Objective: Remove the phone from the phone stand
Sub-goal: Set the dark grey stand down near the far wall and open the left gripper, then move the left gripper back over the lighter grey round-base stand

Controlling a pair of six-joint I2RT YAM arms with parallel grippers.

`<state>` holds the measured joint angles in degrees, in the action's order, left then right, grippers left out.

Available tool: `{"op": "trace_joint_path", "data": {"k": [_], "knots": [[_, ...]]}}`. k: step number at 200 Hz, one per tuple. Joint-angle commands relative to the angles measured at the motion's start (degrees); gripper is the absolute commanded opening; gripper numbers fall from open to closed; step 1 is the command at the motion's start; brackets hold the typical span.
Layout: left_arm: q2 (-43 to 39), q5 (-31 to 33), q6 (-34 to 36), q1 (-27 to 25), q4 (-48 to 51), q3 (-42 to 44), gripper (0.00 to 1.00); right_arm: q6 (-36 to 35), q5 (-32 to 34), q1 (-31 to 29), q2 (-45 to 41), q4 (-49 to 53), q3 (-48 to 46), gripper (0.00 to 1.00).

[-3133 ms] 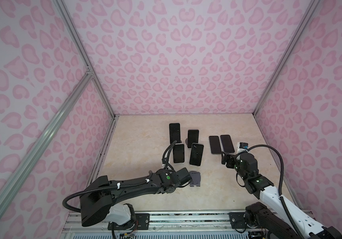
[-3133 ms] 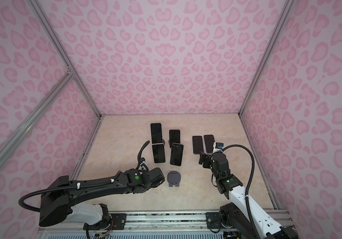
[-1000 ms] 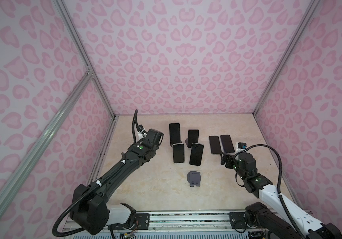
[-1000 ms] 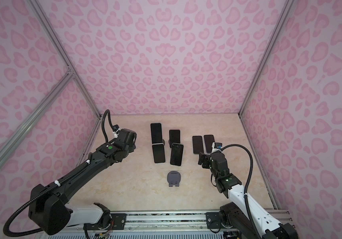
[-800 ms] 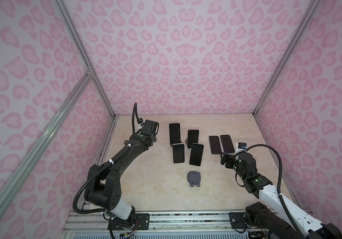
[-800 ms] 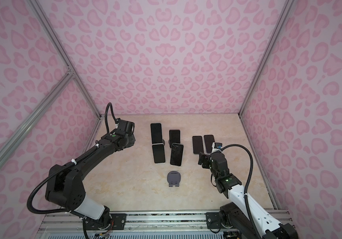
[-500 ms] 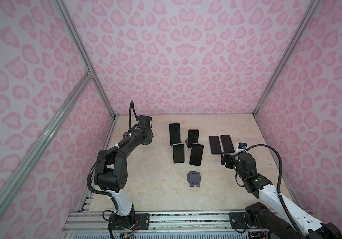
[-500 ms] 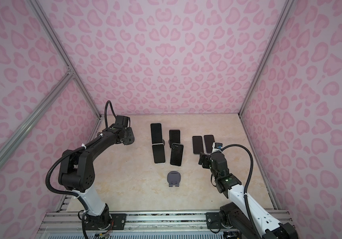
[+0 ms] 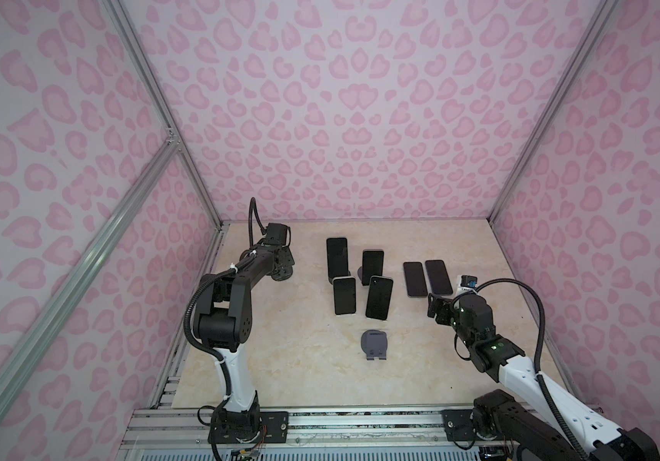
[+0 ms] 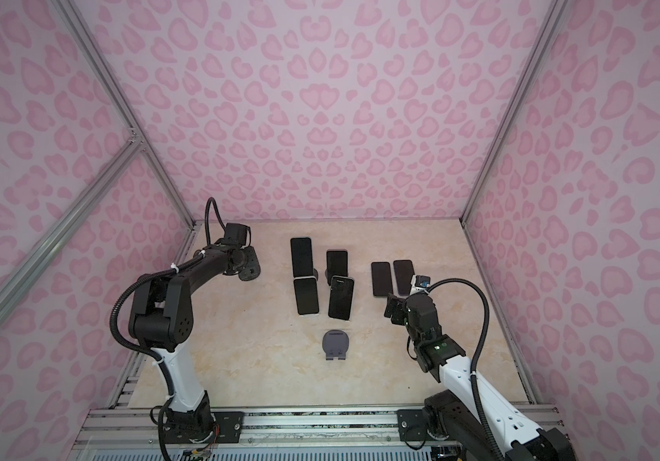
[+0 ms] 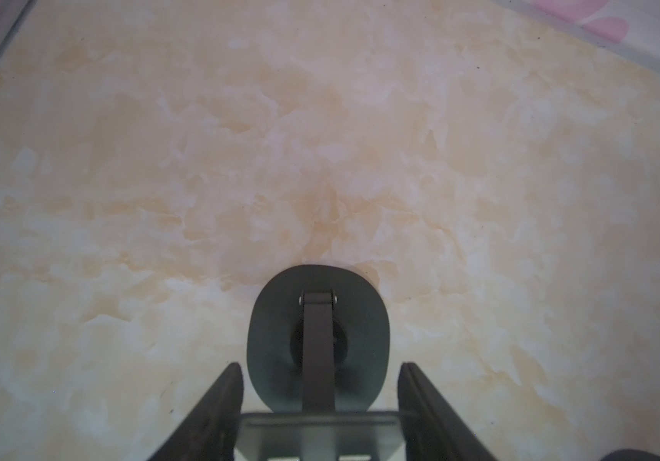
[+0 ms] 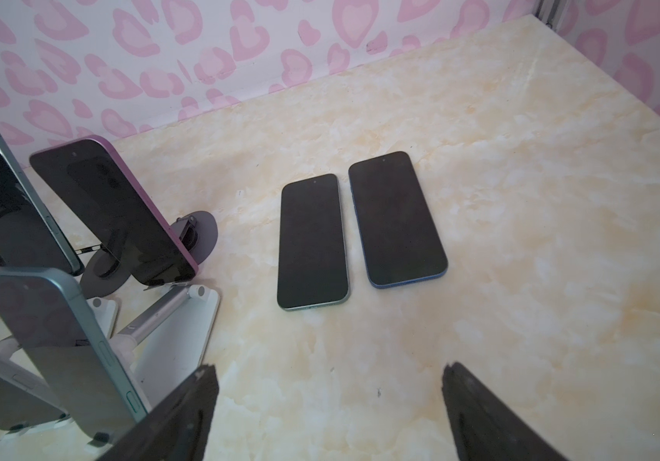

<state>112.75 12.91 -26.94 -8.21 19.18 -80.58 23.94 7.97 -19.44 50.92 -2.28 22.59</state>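
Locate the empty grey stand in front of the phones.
In a top view the grey stand sits alone in the middle, just in front of the propped phones, touching nothing.

Left arm: I see it stretched toward far left back of surface [image 9: 280, 359], elbow folded high, forearm running low. Left gripper [image 9: 282, 272] down at surface level, jaws clamped either side of stand [image 11: 280, 319]. Right arm reaches forward from front right, wrist tipped down. Right gripper [image 9: 436, 309] hovers low, jaws wide apart.
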Motion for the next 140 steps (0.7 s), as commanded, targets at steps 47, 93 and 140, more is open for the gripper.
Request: {"op": "trace_joint_path", "data": {"k": [47,93,140], "knots": [[-2.2,0.7,0.9,0.0,0.8,-0.3,0.86,-0.3,0.7,-0.1,0.0,-1.0,-0.2,0.91],[-17.0,1.2,-0.4,0.1,6.7,0.3,0.94,-0.3,0.5,-0.1,1.0,-0.8,0.2,0.91],[-40.0,1.9,-7.1,-10.8,7.8,17.9,0.98,-0.5,2.5,-0.3,-0.8,-0.8,-0.4,0.91]]}}
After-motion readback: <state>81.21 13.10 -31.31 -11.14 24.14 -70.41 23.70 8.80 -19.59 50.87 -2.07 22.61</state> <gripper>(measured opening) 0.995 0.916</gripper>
